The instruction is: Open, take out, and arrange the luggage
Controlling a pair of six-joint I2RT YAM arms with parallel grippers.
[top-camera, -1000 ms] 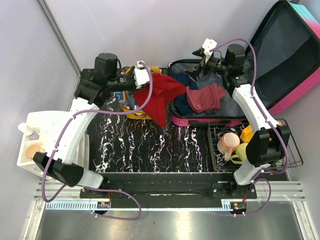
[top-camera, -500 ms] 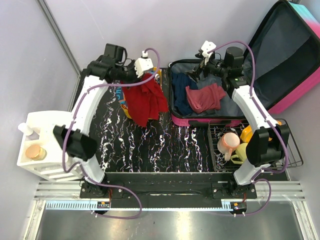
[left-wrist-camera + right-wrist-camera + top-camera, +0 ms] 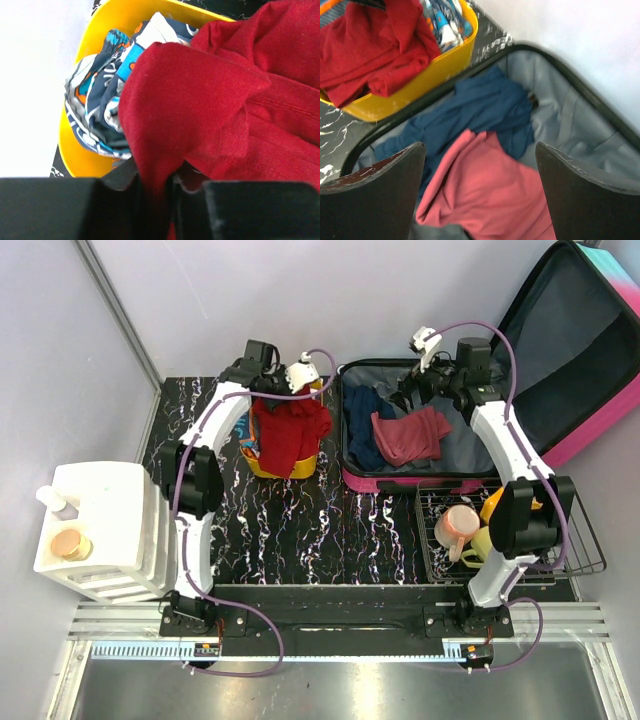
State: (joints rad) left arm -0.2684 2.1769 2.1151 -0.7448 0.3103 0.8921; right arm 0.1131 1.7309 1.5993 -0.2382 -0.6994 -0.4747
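The luggage (image 3: 590,410) lies open at the back right, its lid leaning back, grey lining showing. Inside lie a blue garment (image 3: 365,425) and a pink garment (image 3: 410,435); both show in the right wrist view, blue garment (image 3: 485,107) and pink garment (image 3: 490,195). My right gripper (image 3: 412,388) hovers open above them, empty. My left gripper (image 3: 283,390) is shut on a red garment (image 3: 285,435), which hangs into the yellow bin (image 3: 262,468). In the left wrist view the red garment (image 3: 220,105) sits pinched between my fingers, over a patterned cloth (image 3: 100,105) in the bin (image 3: 75,145).
A wire basket (image 3: 435,540) with a pink mug (image 3: 458,525) and yellow items stands at the front right. A white shelf unit (image 3: 110,510) with a bottle stands at the left. Walls close in behind and on both sides.
My left gripper has carried the red garment back and down, over the yellow bin, where it now drapes. My right gripper shifted slightly right.
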